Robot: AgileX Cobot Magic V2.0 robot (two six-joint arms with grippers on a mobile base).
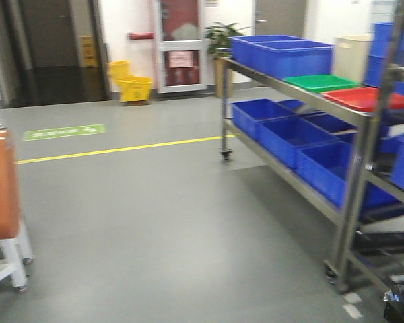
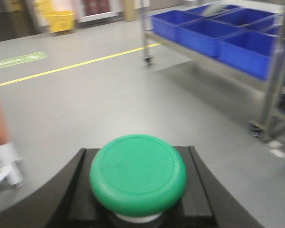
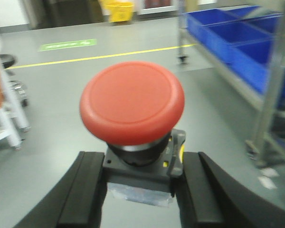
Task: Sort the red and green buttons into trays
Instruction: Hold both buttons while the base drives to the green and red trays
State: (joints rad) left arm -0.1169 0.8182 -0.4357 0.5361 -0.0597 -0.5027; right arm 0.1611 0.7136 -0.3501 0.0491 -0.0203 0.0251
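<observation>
L gripper is clamping the green button, cap up. R gripper is gripping the red button likewise. Trays are sitting ahead-right atop the rack: green tray farther, red tray nearer. R arm's looking closer.

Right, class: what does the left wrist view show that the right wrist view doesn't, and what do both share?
Only the left wrist view shows the green button, sitting between the fingers of the left gripper. Only the right wrist view shows the red button, its dark body held in the right gripper. Both share the yellow floor line, the blue bins and the yellow mop bucket far back.
</observation>
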